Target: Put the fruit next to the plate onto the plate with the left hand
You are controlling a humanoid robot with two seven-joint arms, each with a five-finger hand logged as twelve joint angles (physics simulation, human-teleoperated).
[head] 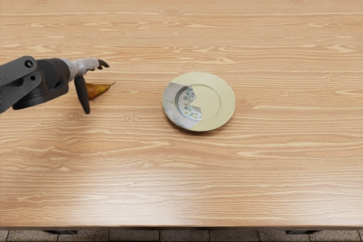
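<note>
A small yellow-brown fruit point(98, 89), shaped like a pear with a thin stem pointing right, lies on the wooden table left of the plate. The shiny, pale-gold round plate point(199, 101) sits near the table's middle with nothing on it. My left hand point(88, 80) comes in from the left edge and hovers right at the fruit's left end. Its fingers are spread, one dark finger point(83, 96) pointing down in front of the fruit and others point(101, 64) reaching back past it. The hand covers part of the fruit. I cannot tell whether it touches the fruit.
The wooden table point(255, 168) fills the view; its far edge runs along the top and its near edge along the bottom. About a hand's length of bare wood separates fruit and plate.
</note>
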